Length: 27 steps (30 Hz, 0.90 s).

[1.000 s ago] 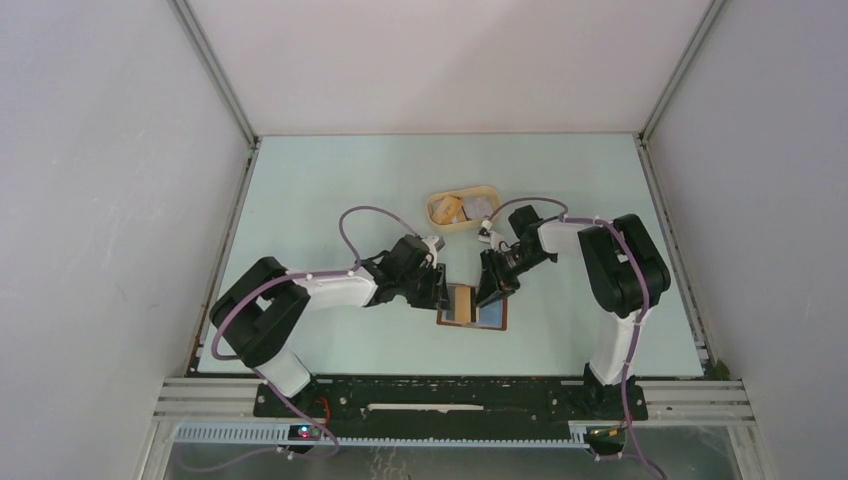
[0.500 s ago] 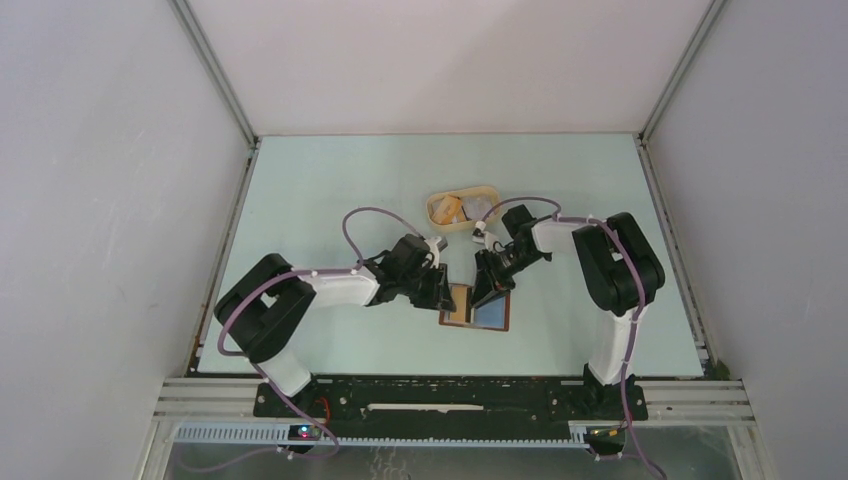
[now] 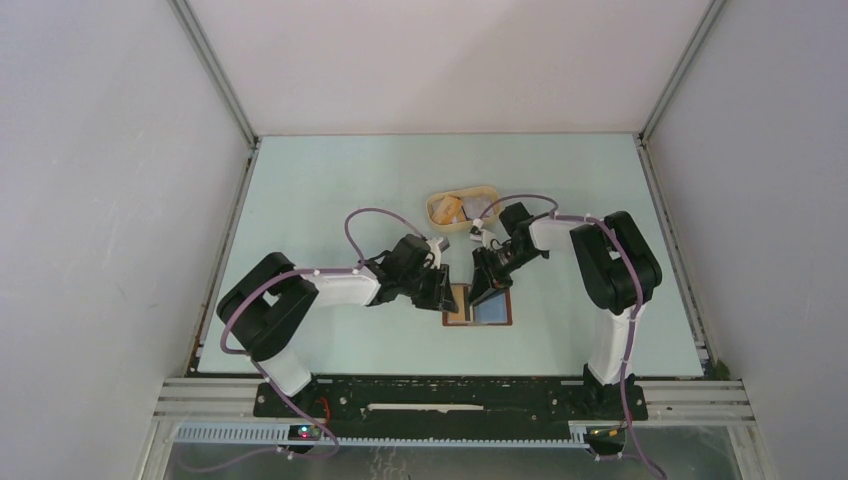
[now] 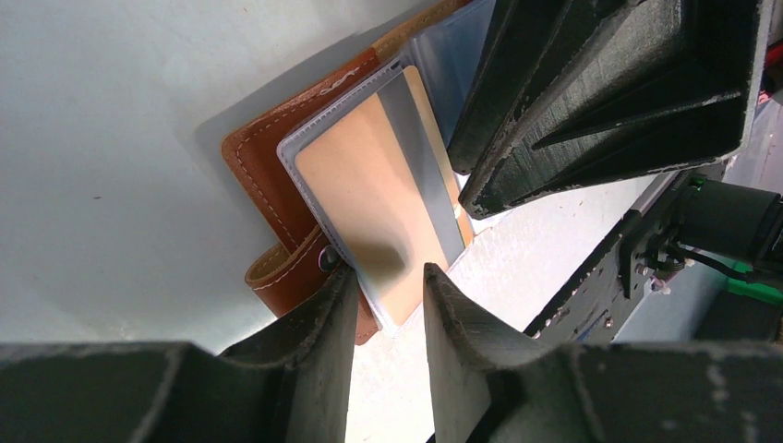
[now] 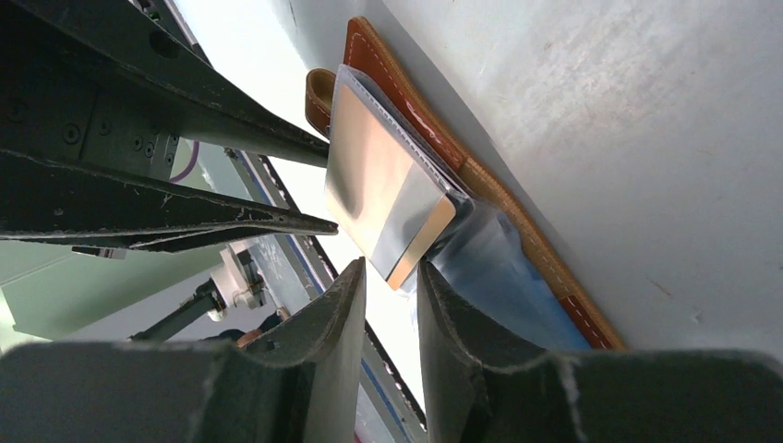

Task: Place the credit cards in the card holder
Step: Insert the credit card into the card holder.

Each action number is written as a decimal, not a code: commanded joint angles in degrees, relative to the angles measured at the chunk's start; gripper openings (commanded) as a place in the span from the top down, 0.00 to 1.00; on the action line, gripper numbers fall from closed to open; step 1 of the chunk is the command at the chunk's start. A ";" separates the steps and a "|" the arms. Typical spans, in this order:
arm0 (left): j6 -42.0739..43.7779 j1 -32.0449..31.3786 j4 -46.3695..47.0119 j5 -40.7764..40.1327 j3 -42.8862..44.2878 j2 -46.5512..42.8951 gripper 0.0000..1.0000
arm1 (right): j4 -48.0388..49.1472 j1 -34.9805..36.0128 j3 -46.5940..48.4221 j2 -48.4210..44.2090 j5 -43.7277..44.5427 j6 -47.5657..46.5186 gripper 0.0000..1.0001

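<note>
The card holder [image 3: 480,312] lay open on the table at 6 o'clock from the tan oval tray [image 3: 437,208]. The left gripper [image 4: 388,277] was at its 9 o'clock edge and the right gripper [image 5: 392,268] reached in from 12 o'clock. A tan credit card [image 4: 369,198] with a silvery stripe sat in a clear sleeve [image 4: 439,65] of the holder.

The step in hand looked like seating this card fully. To do it well, the left arm should keep the leather pinned flat. The right should push along the card's long axis, low and parallel to the sleeve, so the plastic does not buckle or lift.

The left wrist view showed the left fingers a narrow gap apart. They straddled the sleeve's 6 o'clock end, with one finger against the snap strap [image 4: 295,277]. Whether they pinched anything I could not tell. The right wrist view showed its own fingers just as narrowly parted, with the card's corner at the gap. A grip was not clear there either. Only that view showed how far the card stood proud of the leather. The top view partly hid the card but alone showed the pale pieces waiting in the tray.
</note>
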 commanded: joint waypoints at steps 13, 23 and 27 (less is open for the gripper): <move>-0.40 0.97 0.80 -11.24 -3.85 -11.12 0.54 | -13.70 -9.35 4.67 -6.88 -7.16 -20.75 0.58; 2.54 2.11 3.46 -19.40 -6.55 -23.66 0.51 | -20.82 -19.17 7.94 -14.24 -9.81 -29.61 0.57; 5.53 2.07 3.94 -26.14 -8.12 -32.42 0.50 | -24.94 -20.29 16.42 -14.82 -7.14 -31.39 0.56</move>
